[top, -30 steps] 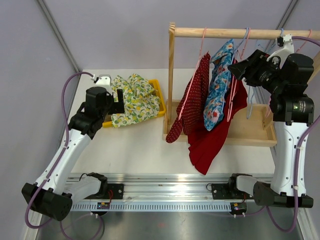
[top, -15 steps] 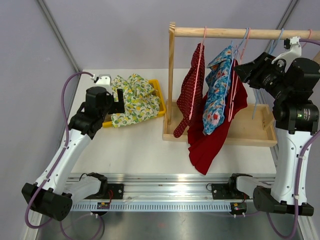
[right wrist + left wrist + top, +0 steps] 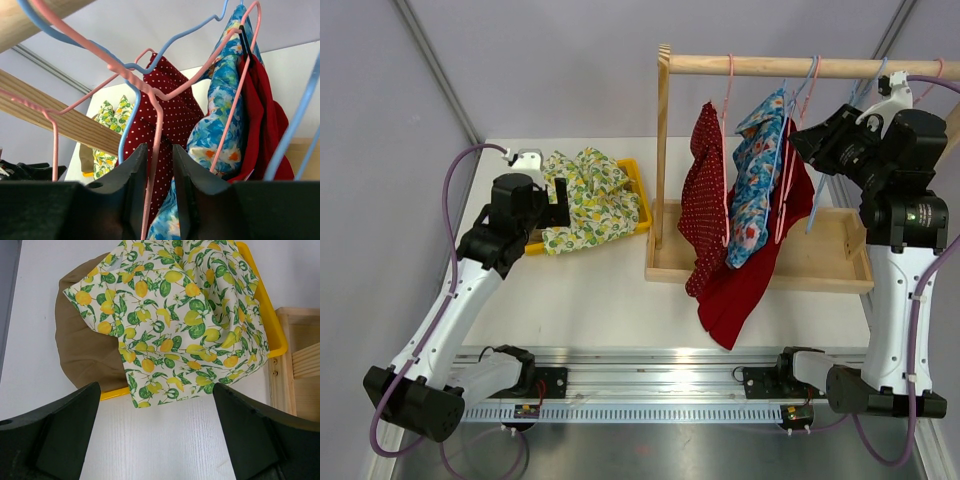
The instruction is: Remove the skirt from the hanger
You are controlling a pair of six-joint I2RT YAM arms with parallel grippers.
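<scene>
Wooden rack (image 3: 760,66) — skirt (image 3: 750,290) is hung left of right gripper (image 3: 800,142).
Its jaws are closing on hanger (image 3: 156,125); left gripper (image 3: 155,435) is spread.

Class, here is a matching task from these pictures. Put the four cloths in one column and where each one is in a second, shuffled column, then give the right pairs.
Column one
1. lemon-print cloth
2. dotted red garment
3. blue floral garment
4. plain red garment

Column two
A. leftmost on the wooden rail
B. hangs lowest of all
C. lies on the yellow tray
D. hangs between the two red ones

Pairs: 1-C; 2-A; 3-D; 4-B
</scene>
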